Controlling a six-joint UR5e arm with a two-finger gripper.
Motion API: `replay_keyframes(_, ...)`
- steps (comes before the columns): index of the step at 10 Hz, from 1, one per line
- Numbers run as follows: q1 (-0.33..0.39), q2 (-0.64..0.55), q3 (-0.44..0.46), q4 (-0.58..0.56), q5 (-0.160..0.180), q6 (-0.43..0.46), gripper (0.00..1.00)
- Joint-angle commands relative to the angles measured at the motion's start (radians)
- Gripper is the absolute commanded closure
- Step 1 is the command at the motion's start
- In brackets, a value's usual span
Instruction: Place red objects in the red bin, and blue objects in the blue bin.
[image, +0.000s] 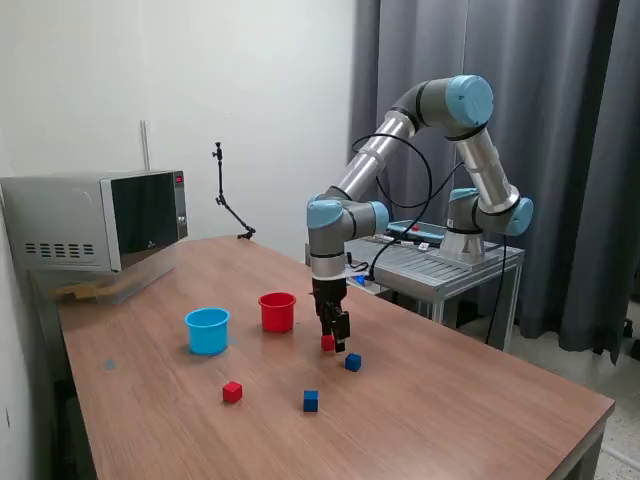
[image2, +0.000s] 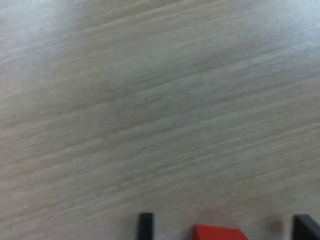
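My gripper (image: 335, 341) reaches down to the table and stands open around a red cube (image: 327, 343). In the wrist view that red cube (image2: 218, 233) lies between the two dark fingertips (image2: 145, 225), with a gap on each side of it, inside the gripper (image2: 225, 227). A second red cube (image: 232, 391) lies nearer the table's front. One blue cube (image: 353, 362) rests just beside the gripper, another blue cube (image: 311, 400) lies closer to the front. The red bin (image: 277, 311) and the light blue bin (image: 207, 330) stand upright toward the exterior view's left of the gripper.
A microwave (image: 100, 220) sits at the far corner on the exterior view's left, with a thin black stand (image: 228, 205) beside it. The arm's base (image: 465, 240) is mounted on a metal cart beyond the wooden table (image: 450, 400).
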Motion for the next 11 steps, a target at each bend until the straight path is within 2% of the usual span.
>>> replay_keyframes(1,0.0,-0.001,0.001,0.0,0.002,0.0,1.0)
replay_keyframes(9,0.0,-0.007,-0.028,0.001,-0.011,-0.003,1.0)
replay_keyframes(11,0.0,-0.042,-0.042,0.003,-0.035,-0.003,1.0)
